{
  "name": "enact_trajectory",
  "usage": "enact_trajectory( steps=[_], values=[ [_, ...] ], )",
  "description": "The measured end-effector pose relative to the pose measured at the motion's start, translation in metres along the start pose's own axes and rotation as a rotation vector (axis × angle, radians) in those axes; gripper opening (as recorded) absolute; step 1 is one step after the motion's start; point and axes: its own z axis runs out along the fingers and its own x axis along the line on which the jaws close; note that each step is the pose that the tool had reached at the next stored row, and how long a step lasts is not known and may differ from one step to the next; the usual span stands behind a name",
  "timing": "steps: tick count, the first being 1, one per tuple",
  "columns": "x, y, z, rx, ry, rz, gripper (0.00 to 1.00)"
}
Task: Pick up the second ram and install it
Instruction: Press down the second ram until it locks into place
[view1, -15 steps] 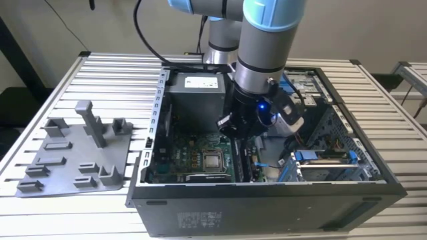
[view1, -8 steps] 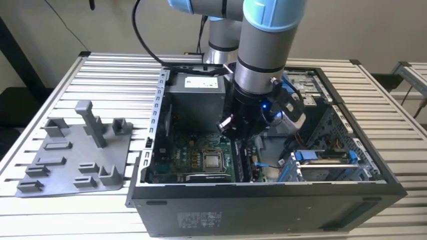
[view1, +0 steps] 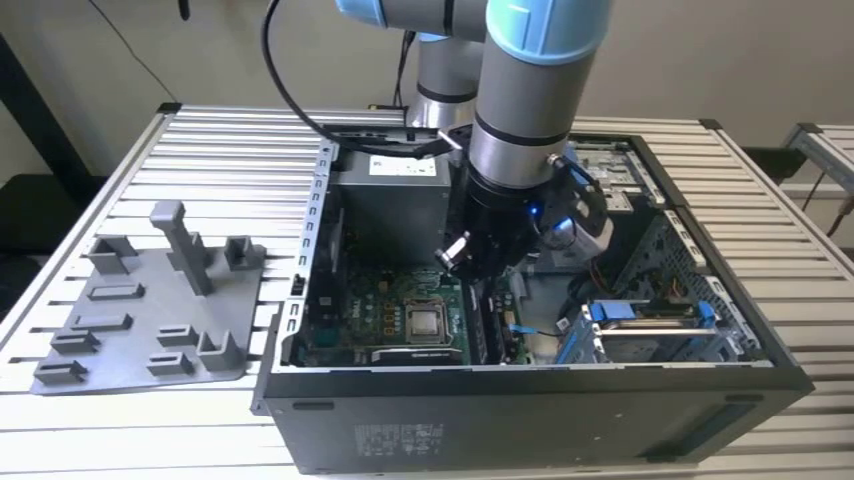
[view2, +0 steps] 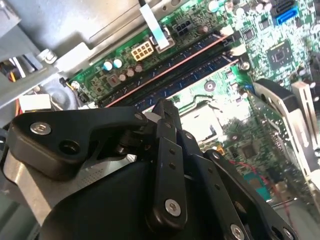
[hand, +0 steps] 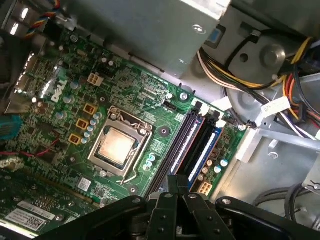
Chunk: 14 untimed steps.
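1. One open computer case (view1: 534, 425) lies on its side at the near edge of the slatted tabletop (view1: 227, 130), with its inside facing up.
2. Just beside it, on the exterior view's left, is a grey fixture plate (view1: 147, 300) with little blocks and an upright post on it. As far as I can see, nothing green is sitting on it.
3. Inside the case, the motherboard (view1: 387, 320) lies flat with the filled CPU socket (hand: 116, 146) about in the middle. The blue drive clips (view1: 647, 312) are over on the exterior view's right.
4. The arm (view1: 534, 90) comes straight down into the case, and the claw (hand: 172, 192) hangs low over the bank of memory slots beside the socket.
5. In both wrist views the claw looks clenched. The two black fingers (view2: 165, 150) are drawn right together, and I can't spot anything pinched between them.
6. The second ram (hand: 183, 147) stands on edge in the slot bank, directly under the fingertips and close alongside another stick. Honestly can't tell if the tips are actually pressing on it or just above it, or whether it's clicked all the way in.
7. Further back is the grey power supply box (view1: 387, 195), with a bundle of coloured cables (hand: 240, 75) running off past the far end of the slots.
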Motion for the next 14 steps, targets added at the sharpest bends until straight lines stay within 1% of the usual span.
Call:
enact_trajectory(
  steps=[8, 14],
  values=[
    [0.0, 0.0001, 0.0001, -0.0066, -0.0029, -0.09, 0.11],
    [0.0, 0.0001, 0.0001, -0.0092, -0.0035, -0.194, 0.11]
  ],
)
